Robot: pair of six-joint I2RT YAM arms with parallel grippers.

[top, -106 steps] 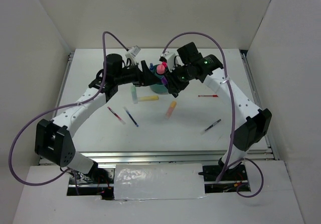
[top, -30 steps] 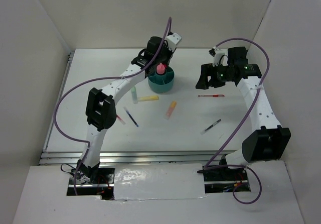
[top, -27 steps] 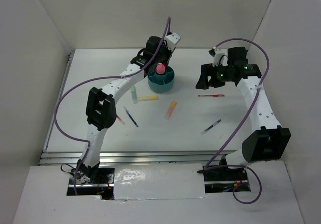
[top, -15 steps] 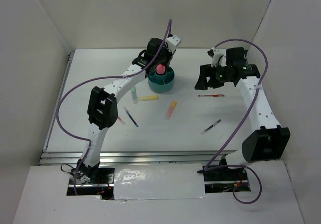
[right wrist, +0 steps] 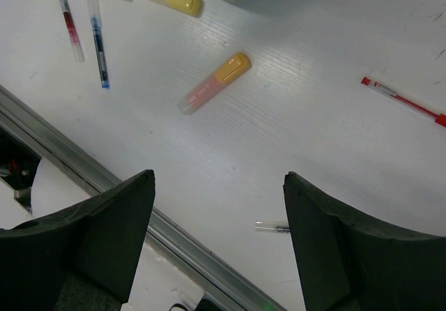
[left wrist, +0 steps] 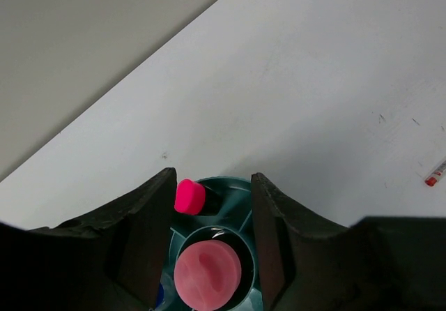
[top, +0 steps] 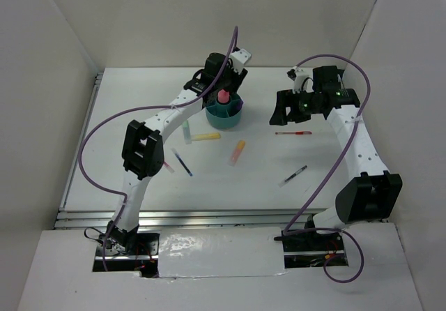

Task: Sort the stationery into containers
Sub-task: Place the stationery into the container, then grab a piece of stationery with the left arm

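Left end effector (left wrist: 212,185) has parted — pink marker (left wrist: 189,196) now in organizer (left wrist: 240,196).

A robotics lab test cell is indicated: a white table (top: 125,116) is enclosed by plain white panels (top: 209,18), one seen beyond the left fingers (left wrist: 150,241). An aluminium rail (right wrist: 195,255) is seen between the right fingers (right wrist: 111,234), and purple cables (top: 81,163) are looped over the arms (top: 352,137).

Teal organizer (left wrist: 235,185), framed by parted fingers (left wrist: 148,240): round pink lid (left wrist: 207,272) seated in central cup, pink cap (left wrist: 189,196) lodged in outer compartment.
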